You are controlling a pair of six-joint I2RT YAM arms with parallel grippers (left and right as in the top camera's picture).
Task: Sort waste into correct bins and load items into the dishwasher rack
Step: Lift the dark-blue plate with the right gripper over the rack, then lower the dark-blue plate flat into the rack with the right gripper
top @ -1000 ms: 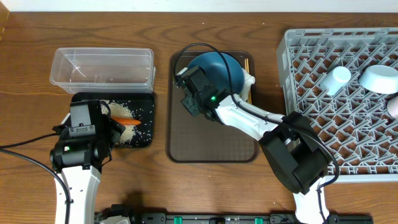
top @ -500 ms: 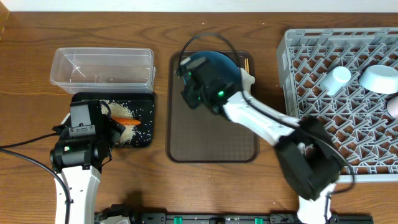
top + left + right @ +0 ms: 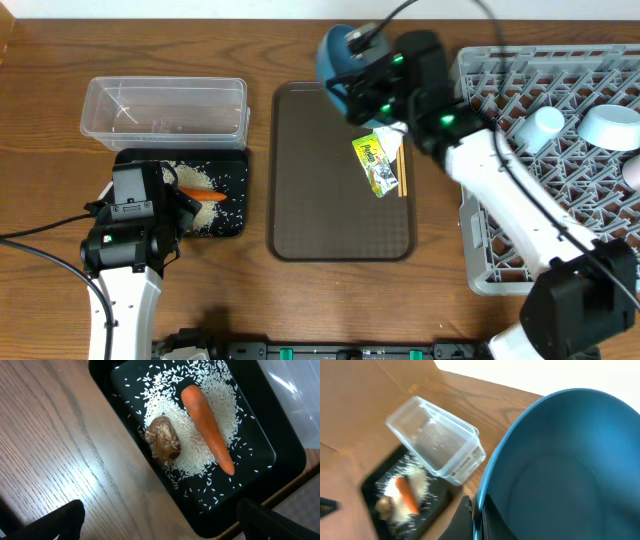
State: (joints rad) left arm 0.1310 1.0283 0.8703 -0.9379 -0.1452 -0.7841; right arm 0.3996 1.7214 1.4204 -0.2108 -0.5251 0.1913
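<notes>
My main worry is the dark-blue plate (image 3: 560,470). The right gripper (image 3: 475,512) has it clamped by the rim alone, with 2 thin fingers on 1 edge and the whole disc tipped up and hanging out beyond them. I judge that a smooth rim could pivot or slip in that hold if I swing fast. The plate would then drop onto the table or the far edge of the brown tray (image 3: 320,200), where the green-yellow wrapper (image 3: 376,163) and the chopsticks (image 3: 402,170) lie below and behind the gripper.

The second risk is the dishwasher rack (image 3: 468,240), right beside the gripper. The plate's low edge could clip the near wall, or knock the pale cup (image 3: 540,128) and white bowl (image 3: 610,125) sitting further in. I want more height before crossing.

The right arm is stretched far out, its forearm lying over the rack's near side. The left gripper (image 3: 159,522) hangs with its jaws wide apart and empty over the black tray (image 3: 280,450). The carrot (image 3: 207,427), brown lump (image 3: 163,440) and rice (image 3: 170,385) are directly beneath it, and the clear tub (image 3: 165,105) is just beyond.
</notes>
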